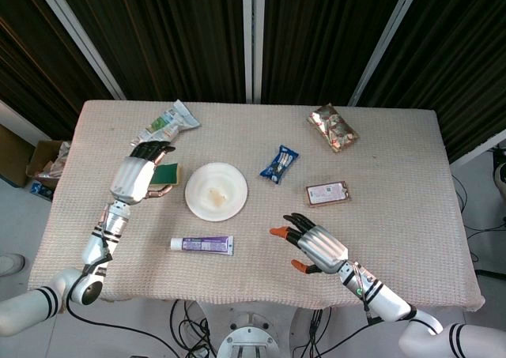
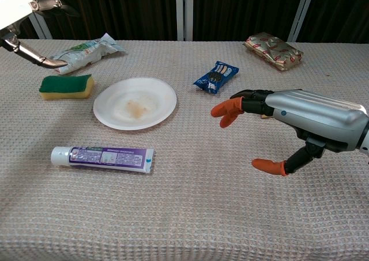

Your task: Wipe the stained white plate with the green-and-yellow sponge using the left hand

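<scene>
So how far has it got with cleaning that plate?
Nothing looks done: the plate shows a brownish stain in its middle. The left hand hovers above the sponge, which lies flat on the table, not gripped. The right hand is open and idle. Left: grasp the sponge, then wipe.

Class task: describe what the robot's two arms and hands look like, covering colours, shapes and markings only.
Both arms are glossy white tubes with black bands near the joints. The left hand and right hand have ribbed silver metal backs and black fingers. The right hand's fingertips wear orange caps. Thin coloured wires show at the right wrist.
</scene>
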